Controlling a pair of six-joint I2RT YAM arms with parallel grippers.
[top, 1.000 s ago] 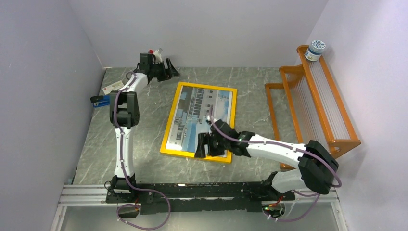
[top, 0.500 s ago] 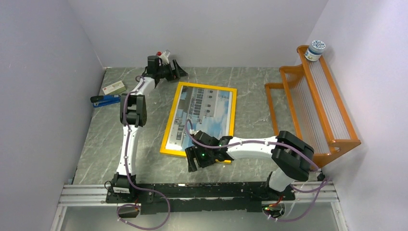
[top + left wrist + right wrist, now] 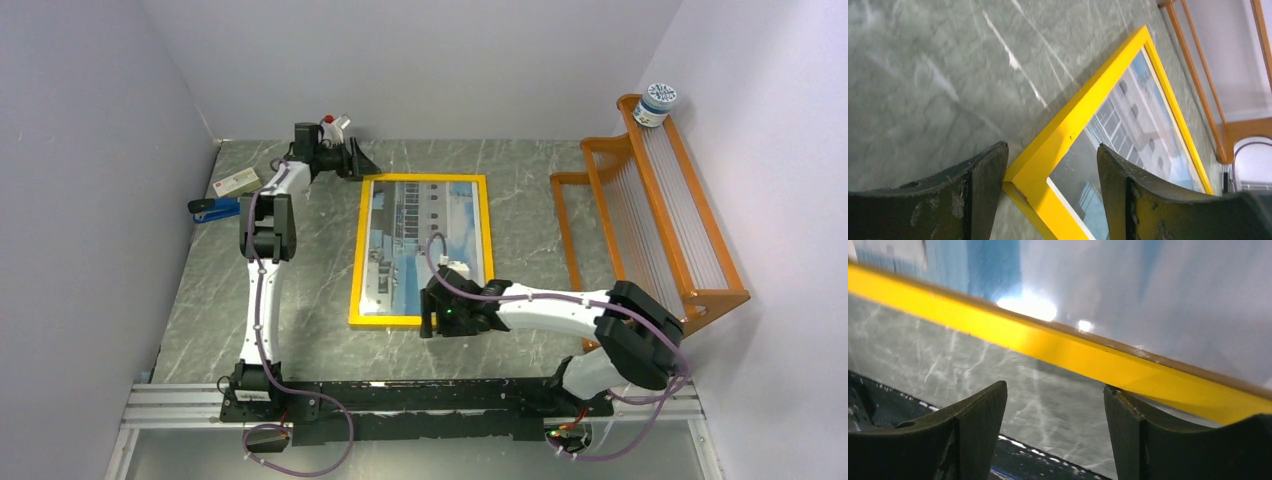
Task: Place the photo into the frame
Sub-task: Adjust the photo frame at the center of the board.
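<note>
Photo [image 3: 425, 240] lies within the frame [image 3: 361, 250], flat on the table [image 3: 300, 270]. Left gripper [image 3: 1050, 150] sits at its far corner, right gripper [image 3: 1055, 390] at the near edge — both spread, holding nothing — so a stray nudge could skid the frame askew.

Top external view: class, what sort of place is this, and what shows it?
Probably a robot lab cell: two arms bolted to a rail, plain walls boxing in a marbled table, staged props like the frame and orange rack.
</note>
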